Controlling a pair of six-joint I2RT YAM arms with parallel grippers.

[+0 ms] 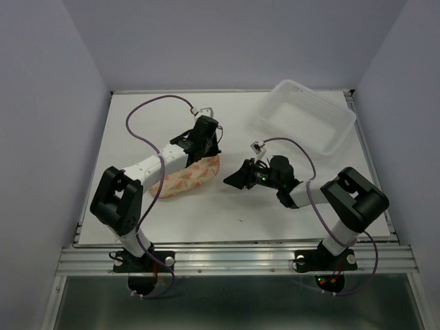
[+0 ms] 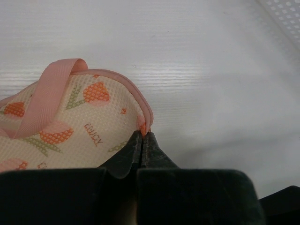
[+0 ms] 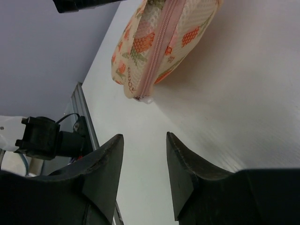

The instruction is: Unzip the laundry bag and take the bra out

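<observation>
Progress on the task looks slight. Seen from the right wrist, the pink zipper (image 3: 159, 51) runs shut along the whole visible edge of the laundry bag (image 1: 189, 177), so nearly all the unzipping is judged to remain, and after it the removal. No bra shows in any view; presumably it is inside.

The bag is held up over the white tabletop (image 1: 275, 206) at about 9 o'clock from centre. The left pincer (image 2: 142, 138) is pressed together on the bag's pink rim at its 2 o'clock end, pinching a small orange tab there. Whether that tab is the zipper pull cannot be told. A pink loop (image 2: 51, 93) lies just beside that grip. The right pincer (image 3: 144, 138) is spread and holds nothing. It hovers at 3 o'clock from the bag, pointing toward it, apart from it.

Counted: one laundry bag, one loop, one clear plastic tub (image 1: 313, 113) at 1 o'clock on the tabletop, two arms, no bra in sight.
</observation>
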